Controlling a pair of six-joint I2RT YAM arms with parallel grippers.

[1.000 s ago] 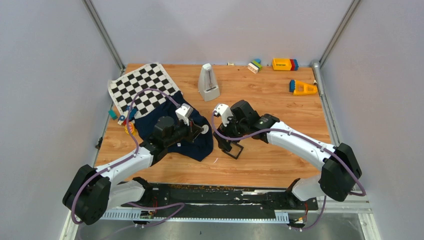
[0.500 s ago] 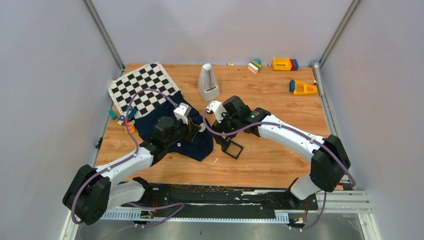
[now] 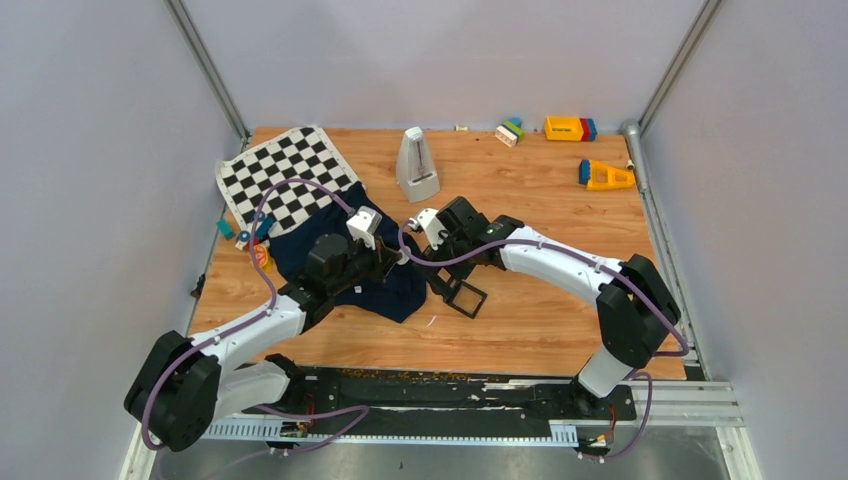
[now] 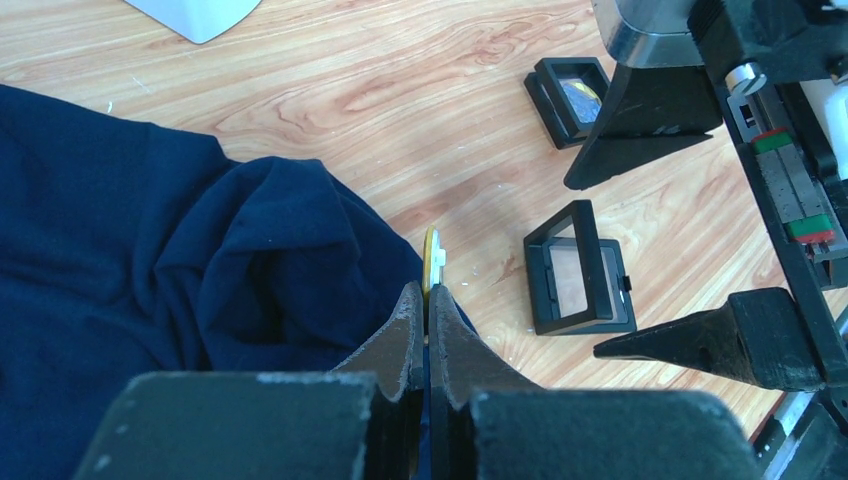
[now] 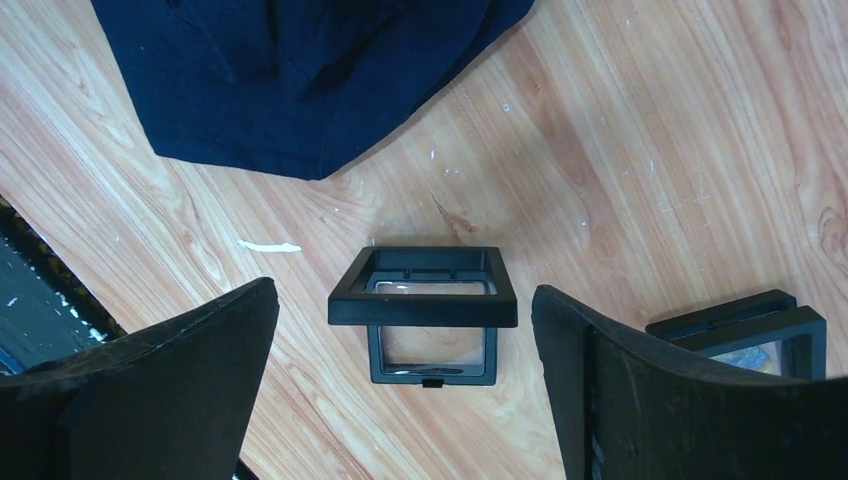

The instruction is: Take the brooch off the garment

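Note:
The navy garment (image 3: 300, 252) lies bunched at the table's centre left; it also shows in the left wrist view (image 4: 150, 250) and the right wrist view (image 5: 300, 80). My left gripper (image 4: 426, 296) is shut on the brooch (image 4: 432, 262), seen edge-on as a thin whitish-yellow disc at the cloth's right edge. I cannot tell if it is still pinned to the cloth. My right gripper (image 5: 403, 292) is open and empty, just above an open black box (image 5: 425, 310). In the top view the left gripper (image 3: 396, 258) and the right gripper (image 3: 440, 272) are close together.
The open box (image 4: 577, 270) lies just right of the brooch, with a second black box (image 4: 570, 90) beyond it. A checkered mat (image 3: 285, 170) lies under the garment's far side. A white metronome-like object (image 3: 417, 165) and toy blocks (image 3: 570, 128) stand at the back.
My right gripper has come down a little over the open black box. The left gripper has stayed shut by the garment's edge, barely moving.

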